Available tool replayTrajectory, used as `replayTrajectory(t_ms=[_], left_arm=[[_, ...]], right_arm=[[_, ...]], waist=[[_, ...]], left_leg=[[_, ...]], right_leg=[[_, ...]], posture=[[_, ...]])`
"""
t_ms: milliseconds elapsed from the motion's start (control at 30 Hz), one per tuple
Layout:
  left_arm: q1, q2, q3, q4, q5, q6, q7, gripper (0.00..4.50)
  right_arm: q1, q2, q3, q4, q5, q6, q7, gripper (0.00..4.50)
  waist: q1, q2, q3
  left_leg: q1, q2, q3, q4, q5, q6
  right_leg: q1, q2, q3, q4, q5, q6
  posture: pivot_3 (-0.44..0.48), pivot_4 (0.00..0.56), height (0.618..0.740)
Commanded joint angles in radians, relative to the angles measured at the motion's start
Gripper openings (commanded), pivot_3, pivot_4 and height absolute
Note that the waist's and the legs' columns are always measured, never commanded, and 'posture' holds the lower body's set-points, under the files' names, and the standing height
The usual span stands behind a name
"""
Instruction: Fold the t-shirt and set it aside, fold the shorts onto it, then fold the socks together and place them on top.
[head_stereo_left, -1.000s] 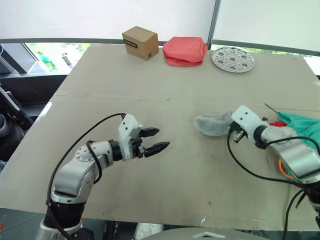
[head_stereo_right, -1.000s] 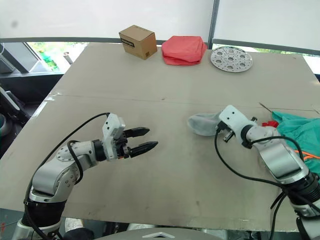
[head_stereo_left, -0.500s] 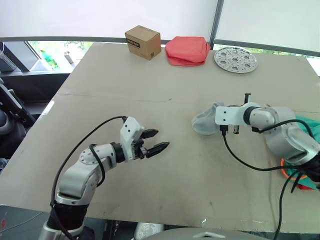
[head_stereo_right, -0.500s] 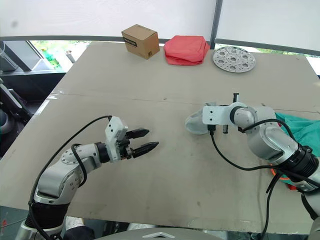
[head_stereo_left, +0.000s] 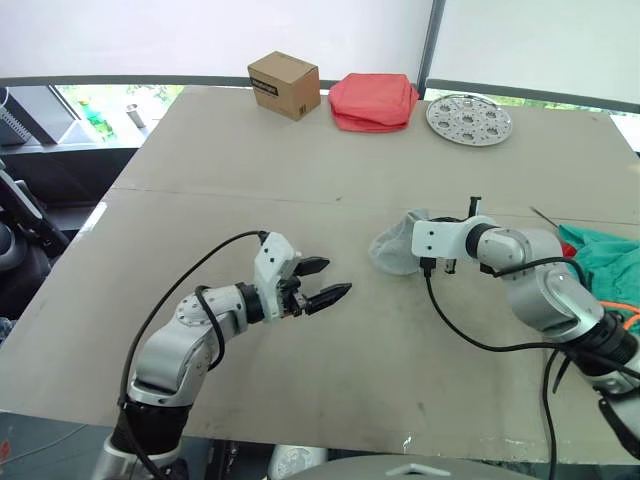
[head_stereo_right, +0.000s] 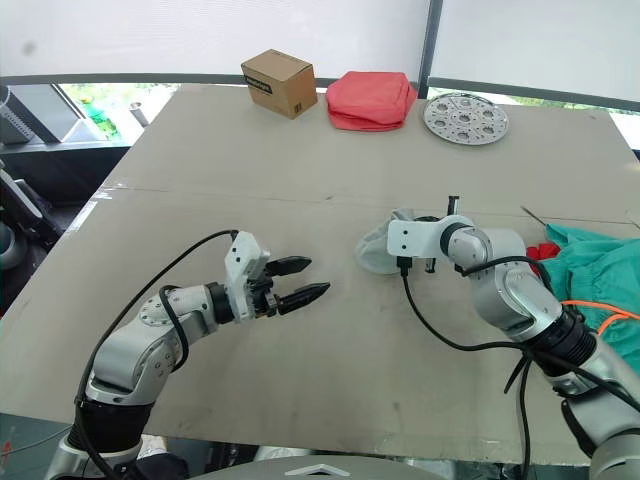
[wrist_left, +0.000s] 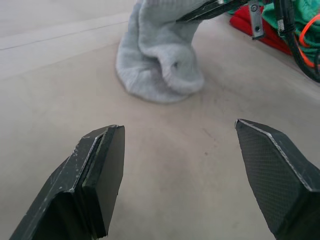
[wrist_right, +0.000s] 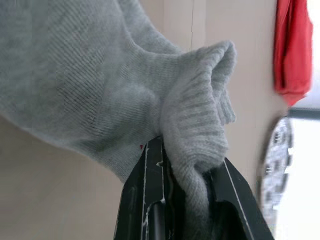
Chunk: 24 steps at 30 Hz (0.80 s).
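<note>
A bunched light grey sock (head_stereo_left: 393, 250) lies on the table right of centre, its cuff lifted. My right gripper (wrist_right: 184, 196) is shut on that cuff, reaching in from the right. Whether it is one sock or both socks I cannot tell. My left gripper (head_stereo_left: 326, 281) hovers open low over the table, left of the sock (wrist_left: 159, 60) and pointing at it with a gap between. The teal shorts (head_stereo_right: 592, 272) with an orange drawstring (head_stereo_right: 598, 304) lie crumpled at the table's right edge. A bit of the red t-shirt (head_stereo_right: 543, 248) shows by them.
Along the far edge stand a cardboard box (head_stereo_left: 283, 85), a folded coral-pink cloth stack (head_stereo_left: 373, 100) and a round perforated metal disc (head_stereo_left: 468, 118). The tan table (head_stereo_left: 230, 200) stretches bare to the left and front.
My right gripper has turned and drawn the grey sock leftward toward the table's middle. My left gripper has moved slightly right toward it, still open.
</note>
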Motion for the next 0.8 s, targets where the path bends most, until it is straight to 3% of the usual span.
replayTrajectory(t_ms=[33, 133, 167, 200, 333, 367, 433, 567, 800], left_arm=[[-0.014, -0.002, 0.006, -0.004, -0.007, -0.008, 0.007, 3.77], [-0.024, -0.013, 0.017, 0.004, -0.015, 0.002, 0.022, 3.77], [-0.027, -0.019, 0.023, 0.006, -0.023, 0.009, 0.03, 3.77], [-0.034, -0.03, 0.031, 0.005, -0.038, 0.033, 0.048, 3.77], [-0.07, -0.09, 0.071, -0.008, -0.113, 0.156, 0.141, 3.77], [-0.081, -0.114, 0.076, -0.011, -0.127, 0.195, 0.179, 3.77], [-0.109, -0.173, 0.094, -0.001, -0.144, 0.268, 0.275, 3.77], [-0.16, -0.275, 0.102, 0.019, -0.137, 0.362, 0.419, 3.77], [-0.253, -0.357, 0.066, 0.142, -0.052, 0.395, 0.555, 3.77]], right_arm=[[0.005, 0.058, -0.114, -0.013, 0.062, 0.134, -0.025, 0.01], [-0.01, 0.181, -0.207, 0.026, 0.124, 0.252, -0.092, 0.01], [-0.015, 0.22, -0.235, 0.038, 0.148, 0.286, -0.109, 0.86], [-0.02, 0.272, -0.279, 0.053, 0.179, 0.323, -0.132, 1.15], [-0.021, 0.388, -0.4, 0.06, 0.274, 0.406, -0.195, 3.04], [-0.012, 0.395, -0.416, 0.05, 0.288, 0.413, -0.204, 3.75], [0.001, 0.432, -0.461, 0.026, 0.322, 0.438, -0.241, 4.41], [0.028, 0.539, -0.513, -0.038, 0.385, 0.502, -0.325, 4.41], [0.1, 0.643, -0.487, -0.108, 0.439, 0.546, -0.433, 4.41]], waist=[[-0.001, 0.0, 0.0], [-0.001, 0.0, 0.0], [-0.001, 0.0, 0.0], [-0.001, 0.0, 0.0], [0.0, 0.0, 0.0], [0.0, 0.0, 0.0], [0.001, 0.0, 0.0], [-0.003, 0.0, 0.0], [-0.003, 0.0, 0.0]], left_leg=[[0.0, 0.0, 0.0, 0.0, 0.0, 0.0], [0.0, 0.0, 0.0, 0.0, -0.002, 0.004], [0.0, 0.0, 0.0, 0.0, -0.002, 0.004], [0.0, 0.0, -0.001, 0.0, -0.002, 0.004], [0.0, 0.0, -0.001, 0.0, 0.0, 0.0], [0.0, 0.0, -0.002, 0.0, 0.0, 0.0], [0.0, -0.001, -0.002, 0.0, 0.0, 0.0], [0.001, -0.002, -0.003, 0.0, 0.0, 0.001], [0.001, -0.001, -0.004, 0.0, 0.0, 0.0]], right_leg=[[0.0, 0.0, 0.0, 0.0, 0.0, 0.0], [0.0, 0.0, 0.0, 0.0, -0.002, -0.003], [0.0, 0.0, 0.0, 0.0, -0.001, -0.004], [0.0, 0.0, 0.0, 0.0, 0.0, -0.006], [0.0, 0.0, 0.0, 0.001, 0.003, -0.003], [0.0, 0.0, -0.001, 0.001, 0.003, -0.003], [0.001, 0.0, -0.001, 0.001, 0.003, -0.003], [0.003, 0.001, -0.001, 0.001, 0.003, -0.002], [0.003, 0.002, -0.002, 0.001, 0.003, -0.003]], posture=[[0.0, 0.15, 0.74], [0.0, 0.15, 0.74], [0.0, 0.15, 0.74], [0.0, 0.15, 0.74], [0.0, 0.15, 0.74], [0.0, 0.15, 0.74], [0.0, 0.15, 0.74], [0.0, 0.15, 0.74], [0.0, 0.15, 0.74]])
